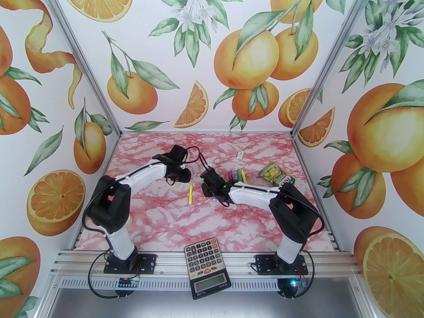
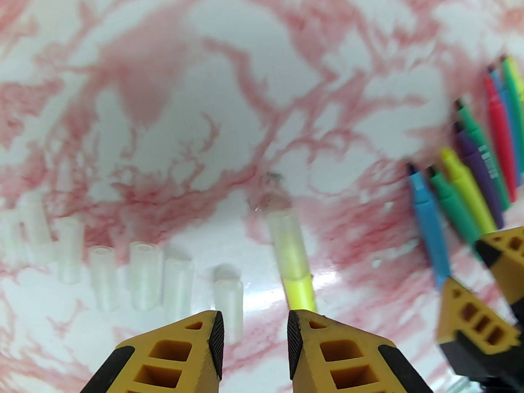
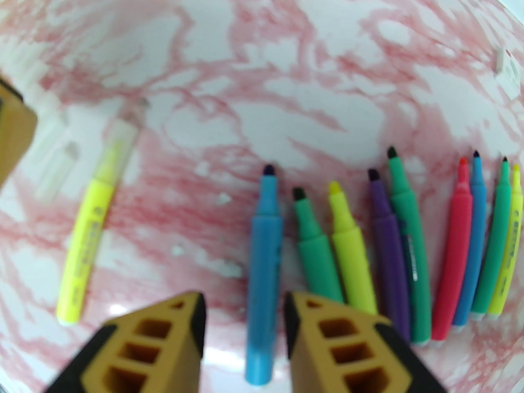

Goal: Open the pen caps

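A yellow pen (image 1: 190, 194) lies on the pink marble table between my two grippers, with its translucent cap (image 2: 286, 236) on its far end. My left gripper (image 2: 256, 334) is open just above and behind that pen, nothing between its fingers. To the pen's left lie several loose clear pen caps (image 2: 143, 274) in a row. My right gripper (image 3: 244, 321) is open over a blue pen (image 3: 264, 268), the leftmost of a row of uncapped pens (image 3: 393, 240). From above, the left gripper (image 1: 188, 178) and the right gripper (image 1: 212, 194) hang close together.
A green-yellow snack pouch (image 1: 276, 176) lies right of the pen row (image 1: 237, 175). A small white tag (image 1: 239, 154) sits farther back. A calculator (image 1: 207, 267) rests on the front rail between the arm bases. The right gripper's fingers (image 2: 479, 321) show in the left wrist view.
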You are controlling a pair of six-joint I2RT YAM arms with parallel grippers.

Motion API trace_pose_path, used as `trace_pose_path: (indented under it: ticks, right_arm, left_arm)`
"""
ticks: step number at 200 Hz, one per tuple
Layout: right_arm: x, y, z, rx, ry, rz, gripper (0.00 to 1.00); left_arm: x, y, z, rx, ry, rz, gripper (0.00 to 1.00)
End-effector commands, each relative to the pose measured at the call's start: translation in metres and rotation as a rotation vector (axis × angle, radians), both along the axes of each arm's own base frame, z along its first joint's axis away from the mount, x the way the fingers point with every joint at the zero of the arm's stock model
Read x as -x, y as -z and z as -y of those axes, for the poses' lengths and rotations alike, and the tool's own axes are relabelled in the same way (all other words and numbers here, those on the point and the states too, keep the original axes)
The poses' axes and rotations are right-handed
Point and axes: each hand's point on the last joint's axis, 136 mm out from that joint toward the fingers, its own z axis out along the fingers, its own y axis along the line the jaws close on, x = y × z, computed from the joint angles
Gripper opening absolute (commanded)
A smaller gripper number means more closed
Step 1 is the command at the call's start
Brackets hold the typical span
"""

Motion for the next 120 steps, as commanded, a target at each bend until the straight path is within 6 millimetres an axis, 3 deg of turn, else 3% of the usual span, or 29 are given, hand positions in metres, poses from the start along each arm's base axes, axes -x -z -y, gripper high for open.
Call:
trace_pose_path:
  ticks: [1,80,120]
  right_arm:
    - [0.005,-0.017,-0.019,-0.055,-0.059,-0.004,0.4]
    - [0.011,-0.009,-0.054,-0.059,-0.134,-0.074,0.43]
    - [0.012,0.004,-0.07,-0.046,-0.155,-0.129,0.46]
  left_arm:
    - [-0.005,-0.016,-0.01,0.107,-0.043,0.036,0.35]
    - [0.004,-0.035,-0.09,0.21,-0.25,0.161,0.6]
    - [0.01,-0.041,-0.115,0.243,-0.341,0.218,0.63]
